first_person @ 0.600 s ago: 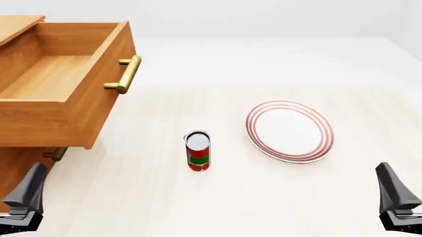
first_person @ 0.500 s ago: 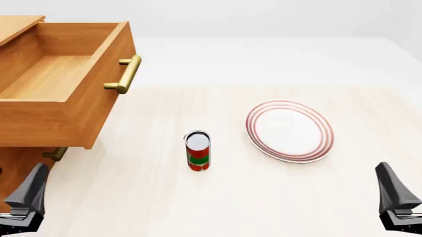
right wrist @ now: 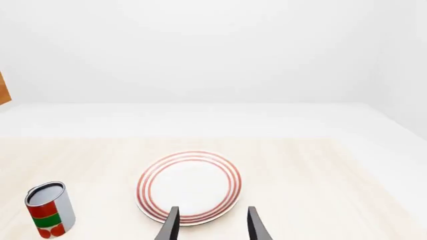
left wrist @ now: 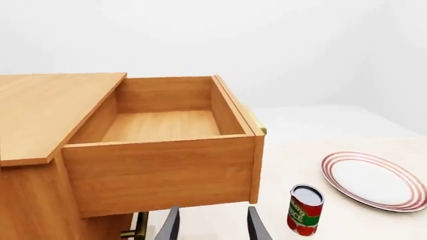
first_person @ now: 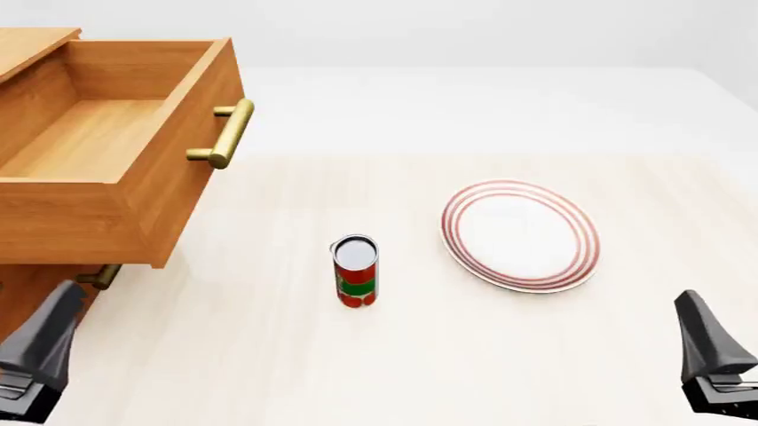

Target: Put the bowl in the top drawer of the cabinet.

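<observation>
The bowl is out of view in every frame. The cabinet [first_person: 34, 293] stands at the left with its top drawer [first_person: 177, 195] pulled out; the inside of the top drawer [left wrist: 160, 170] is bare wood with nothing in it. A brass bar handle [first_person: 225, 133] sits on the drawer front. My left gripper [first_person: 42, 355] hangs low at the near left, below and in front of the open drawer. In the left wrist view the left gripper [left wrist: 212, 225] is open and holds nothing. My right gripper [first_person: 708, 355] is at the near right, and the right gripper [right wrist: 212, 222] is open too, facing the plate.
A red and green can [first_person: 355, 271] stands upright mid-table. A flat white plate with red rings [first_person: 519, 235] lies to its right. The lower drawer's brass handle [first_person: 101, 277] shows under the open drawer, close to my left gripper.
My left gripper has risen slightly and turned a little. The right gripper, the can, the plate and the drawer have not moved.
</observation>
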Available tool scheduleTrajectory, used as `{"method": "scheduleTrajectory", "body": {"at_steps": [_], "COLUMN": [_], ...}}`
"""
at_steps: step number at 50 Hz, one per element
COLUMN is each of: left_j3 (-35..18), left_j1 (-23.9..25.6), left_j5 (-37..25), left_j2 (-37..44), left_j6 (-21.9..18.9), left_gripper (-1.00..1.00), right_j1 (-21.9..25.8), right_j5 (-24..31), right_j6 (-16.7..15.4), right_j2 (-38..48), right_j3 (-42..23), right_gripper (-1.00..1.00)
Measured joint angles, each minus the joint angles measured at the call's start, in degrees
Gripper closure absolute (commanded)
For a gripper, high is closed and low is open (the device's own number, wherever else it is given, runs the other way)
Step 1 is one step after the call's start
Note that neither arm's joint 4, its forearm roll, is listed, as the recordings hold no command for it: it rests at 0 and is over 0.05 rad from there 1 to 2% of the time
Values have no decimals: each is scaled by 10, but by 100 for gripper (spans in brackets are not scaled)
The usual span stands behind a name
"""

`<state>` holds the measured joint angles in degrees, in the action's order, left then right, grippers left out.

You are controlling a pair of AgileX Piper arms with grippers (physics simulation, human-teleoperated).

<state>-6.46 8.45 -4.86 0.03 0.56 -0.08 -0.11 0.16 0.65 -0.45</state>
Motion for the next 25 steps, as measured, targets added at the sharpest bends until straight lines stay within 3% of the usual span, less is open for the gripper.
{"method": "scheduleTrajectory", "body": {"at_steps": [18, 25], "left_j3": [-91, -108], "left_j1": [90, 123], "left_j5": [-100, -145], "left_j2": [0, 0], "left_j6": [-32, -26], "left_gripper": [-100, -100], "right_j1": [0, -1], "right_j5": [2, 3], "right_j6": [0, 0], "right_j2": [-2, -3], "right_j3": [0, -1], "right_gripper": [-100, -100]}}
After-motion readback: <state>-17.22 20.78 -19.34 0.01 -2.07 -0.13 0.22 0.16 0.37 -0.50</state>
